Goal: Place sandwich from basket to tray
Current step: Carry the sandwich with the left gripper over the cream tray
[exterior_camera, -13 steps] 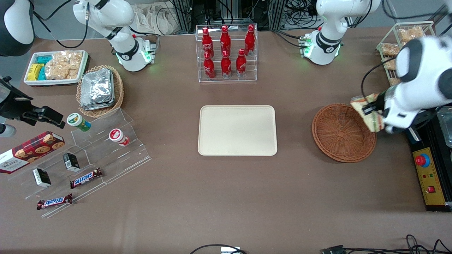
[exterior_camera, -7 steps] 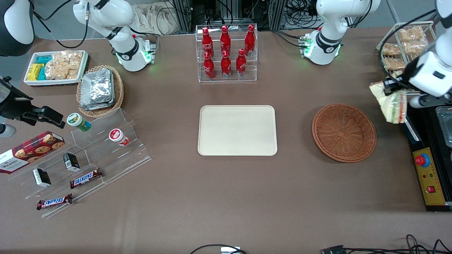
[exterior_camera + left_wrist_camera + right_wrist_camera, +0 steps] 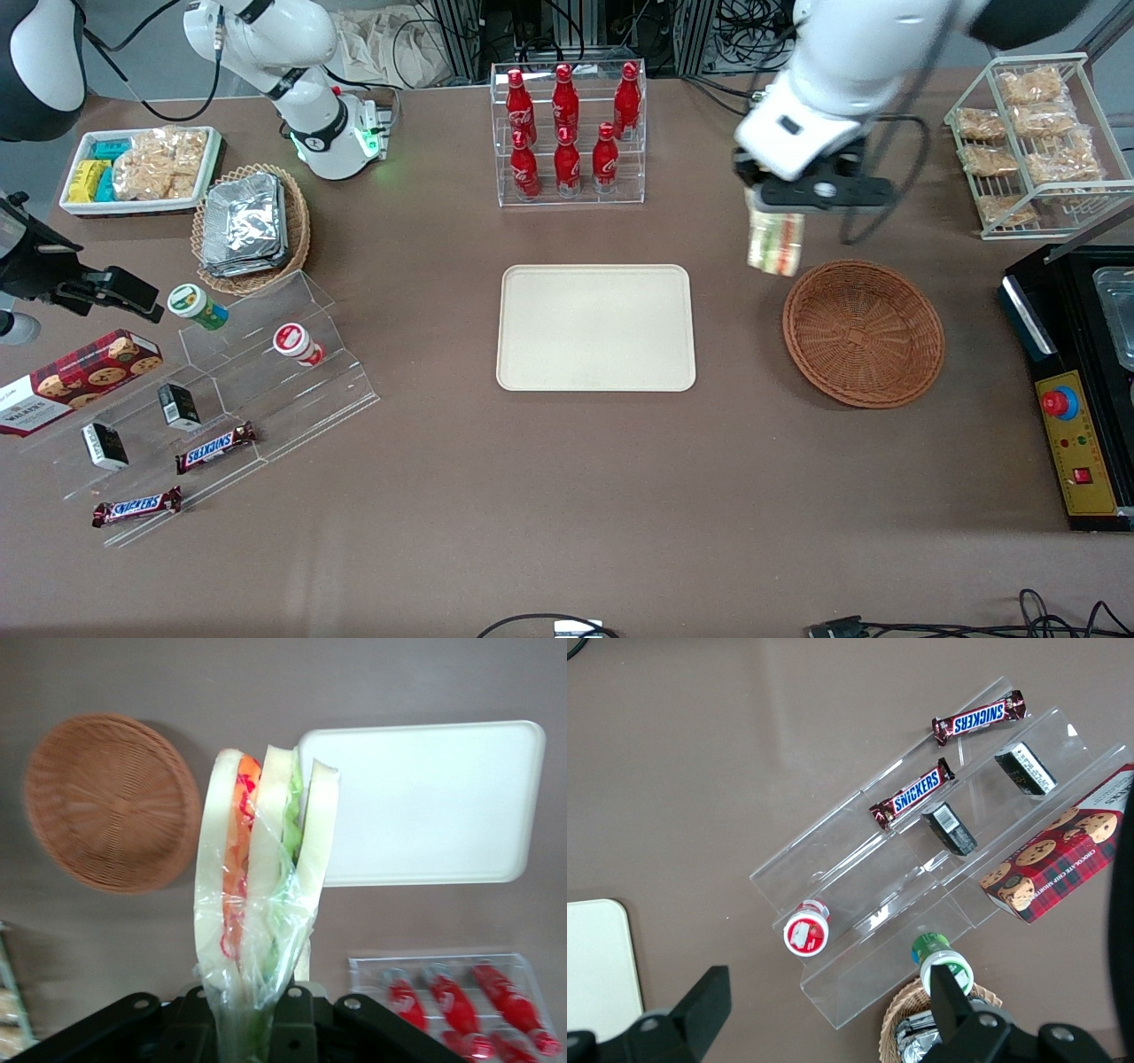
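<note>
Hanging above the brown surface (image 3: 567,496), the gripper (image 3: 776,209) has its jaws clenched on the wrapped end of the sandwich (image 3: 774,244), which dangles in the air, touching nothing below; in the front view it sits between the tray (image 3: 595,327) and the basket (image 3: 863,332), a little farther from the camera than either; the wrist view shows the sandwich (image 3: 261,895) end-on, three white bread slices with orange, red and green filling, its clear wrap gathered where the gripper (image 3: 252,1028) holds it; nothing stands between the sandwich and the tray; the bottle rack (image 3: 569,133), a clear case of red bottles, stands farther from the front camera than the tray, well apart from it; the basket is bare inside, only its woven bottom showing, and the tray's flat cream bed carries nothing; toward the working arm's end stand a wire rack of snack bags (image 3: 1032,142) and a black control box (image 3: 1072,434); toward the parked arm's end lie a lighter basket of foil packets (image 3: 250,226), a white snack tray (image 3: 140,168), clear stepped shelves (image 3: 221,399) with cups and chocolate bars, and a cookie box (image 3: 75,379).
</note>
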Controlling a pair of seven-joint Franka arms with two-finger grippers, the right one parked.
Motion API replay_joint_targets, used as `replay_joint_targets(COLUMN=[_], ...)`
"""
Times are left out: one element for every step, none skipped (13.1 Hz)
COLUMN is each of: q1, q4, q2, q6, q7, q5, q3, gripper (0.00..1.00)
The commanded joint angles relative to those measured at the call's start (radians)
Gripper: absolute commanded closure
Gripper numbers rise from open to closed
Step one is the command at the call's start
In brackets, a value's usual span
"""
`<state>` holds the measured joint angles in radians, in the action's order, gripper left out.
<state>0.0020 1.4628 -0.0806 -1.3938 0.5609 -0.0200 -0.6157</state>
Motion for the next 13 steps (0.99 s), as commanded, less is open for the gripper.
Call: replay_joint_targets(q1=[0.009, 0.009, 0.009, 0.007, 0.007, 0.004, 0.004, 0.004, 0.003, 0.003, 0.003, 0.003, 0.004], q4=[-0.068, -0.040, -0.013, 0.025, 0.063, 0.097, 0.135, 0.160, 0.201, 0.250, 0.310, 0.371, 0.417], q2=[-0.099, -0.111, -0.117, -0.137, -0.166, -0.182, -0.217, -0.243, -0.261, -0.274, -0.277, -0.278, -0.294], q6=[-0.034, -0.059, -0.083, -0.117, -0.146, -0.192, -0.245, -0.287, -0.338, -0.402, -0.474, -0.557, -0.623], q7=[0.091, 0.088, 0.088, 0.079, 0.064, 0.062, 0.062, 0.063, 0.076, 0.082, 0.088, 0.089, 0.091], q5=[-0.005, -0.005, -0.005, -0.005, -0.005, -0.008, -0.009, -0.014, -0.038, -0.064, -0.070, -0.075, -0.090], q3=[-0.075, -0.076, -0.076, -0.078, -0.078, -0.078, -0.078, -0.075, -0.073, -0.073, -0.073, -0.073, -0.072], gripper=[1.00, 1.00, 1.00, 1.00, 1.00, 1.00, 1.00, 1.00, 1.00, 1.00, 1.00, 1.00, 1.00])
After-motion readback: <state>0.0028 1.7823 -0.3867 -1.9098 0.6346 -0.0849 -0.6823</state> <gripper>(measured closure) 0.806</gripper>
